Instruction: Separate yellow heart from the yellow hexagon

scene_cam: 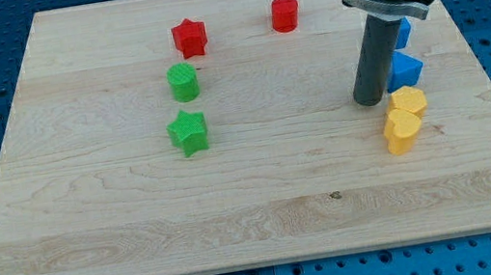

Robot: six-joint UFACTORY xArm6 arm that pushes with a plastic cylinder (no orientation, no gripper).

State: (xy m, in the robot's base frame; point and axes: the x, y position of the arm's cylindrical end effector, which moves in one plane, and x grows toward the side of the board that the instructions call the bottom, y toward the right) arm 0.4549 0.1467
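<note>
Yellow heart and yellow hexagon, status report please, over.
My tip down on the wooden board, just left of the yellow hexagon block. Yellow heart block touching the hexagon, not separated. Blue blocks close behind.

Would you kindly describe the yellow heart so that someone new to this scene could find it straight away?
Look to the wooden board's right side, just below my tip. Two yellow blocks touch there; the yellow heart is the lower one, nearer the view's bottom. The yellow hexagon above it has flat sides, while the heart has a notched, two-lobed outline.
</note>
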